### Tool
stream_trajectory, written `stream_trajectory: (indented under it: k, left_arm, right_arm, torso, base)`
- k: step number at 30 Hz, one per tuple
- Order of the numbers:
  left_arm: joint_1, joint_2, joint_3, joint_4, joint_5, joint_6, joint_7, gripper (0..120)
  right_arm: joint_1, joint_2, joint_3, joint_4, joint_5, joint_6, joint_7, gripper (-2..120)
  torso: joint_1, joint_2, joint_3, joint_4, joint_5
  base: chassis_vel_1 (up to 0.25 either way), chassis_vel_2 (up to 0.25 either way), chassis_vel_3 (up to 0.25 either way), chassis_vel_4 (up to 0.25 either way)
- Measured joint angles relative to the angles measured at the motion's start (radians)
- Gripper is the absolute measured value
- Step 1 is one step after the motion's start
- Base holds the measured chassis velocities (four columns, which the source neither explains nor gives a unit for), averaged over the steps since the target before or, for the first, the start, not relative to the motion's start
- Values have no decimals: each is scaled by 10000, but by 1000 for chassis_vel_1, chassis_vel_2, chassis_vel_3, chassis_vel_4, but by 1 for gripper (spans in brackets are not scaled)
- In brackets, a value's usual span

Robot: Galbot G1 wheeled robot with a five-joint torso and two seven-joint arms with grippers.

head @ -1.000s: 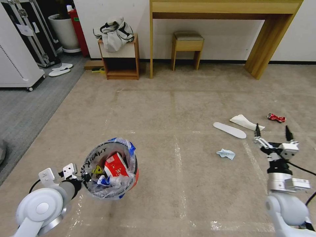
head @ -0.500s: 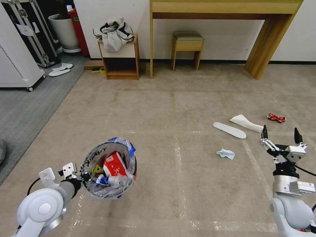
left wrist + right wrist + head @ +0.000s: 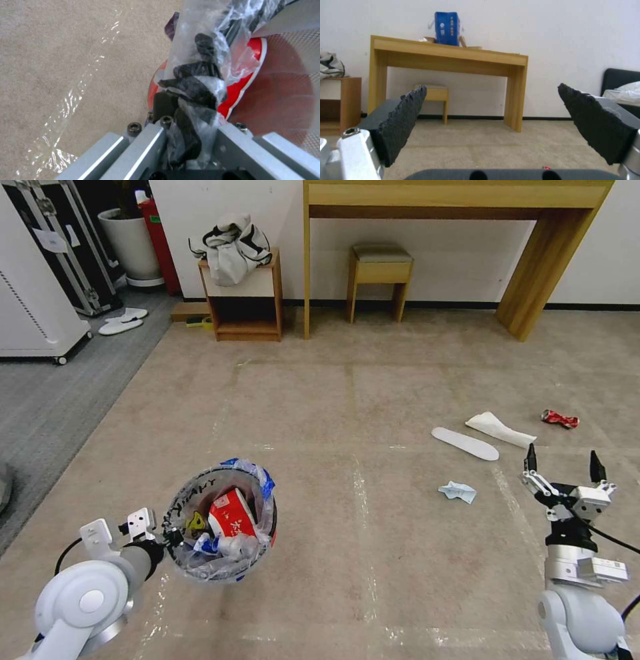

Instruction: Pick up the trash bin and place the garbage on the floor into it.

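trash bin (image 3: 223,523), red and bag-lined, hangs off the floor (image 3: 373,553) at the robot's left, the left claw (image 3: 186,117) clamped on its rim and liner (a red-and-white carton (image 3: 230,513) sits inside). the right claw (image 3: 561,465) hovers wide apart near a crumpled blue-white wrapper (image 3: 457,491), white slipper (image 3: 465,443) and crushed red can (image 3: 559,418). collection looks midway; next likely calls for lowering over one piece.
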Motion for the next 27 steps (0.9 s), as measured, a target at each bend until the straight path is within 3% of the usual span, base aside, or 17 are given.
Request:
stream_trajectory:
  k: [18, 27]
  left_arm:
    - [-279, 56, 179, 311, 254, -60, 273, 0]
    - [-524, 86, 523, 494, 286, -130, 279, 0]
  right_arm:
    - [-418, 463, 446, -130, -138, 454, -146, 100]
    - [-310, 577, 431, -241, -159, 479, -205, 100]
  torso:
    - [0, 0, -1, 0, 1]
    - [0, 0, -1, 0, 1]
  base:
    - [0, 0, 0, 0]
    - [0, 0, 0, 0]
